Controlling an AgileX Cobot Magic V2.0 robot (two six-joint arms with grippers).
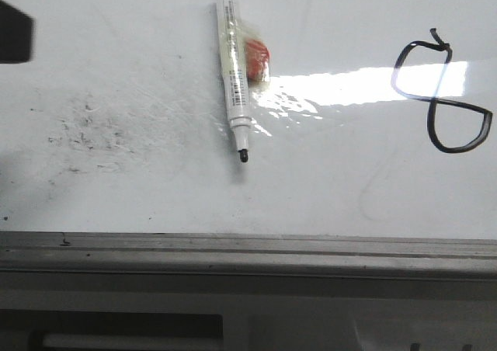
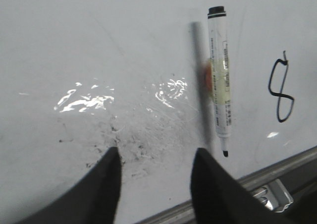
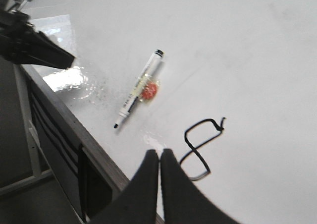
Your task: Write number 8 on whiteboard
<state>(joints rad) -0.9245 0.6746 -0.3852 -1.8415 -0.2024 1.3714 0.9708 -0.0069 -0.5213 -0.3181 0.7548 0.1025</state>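
The number 8 stands on the whiteboard, close beyond my right gripper, which is clenched and empty. My left gripper is released, farther away.

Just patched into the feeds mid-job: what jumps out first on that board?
The black 8 stands out first, drawn tilted on the right part of the whiteboard. Next is the uncapped marker lying near the board's middle, tip toward the metal edge, with an orange blob beside its barrel. Grey ink smudges speckle the left part.
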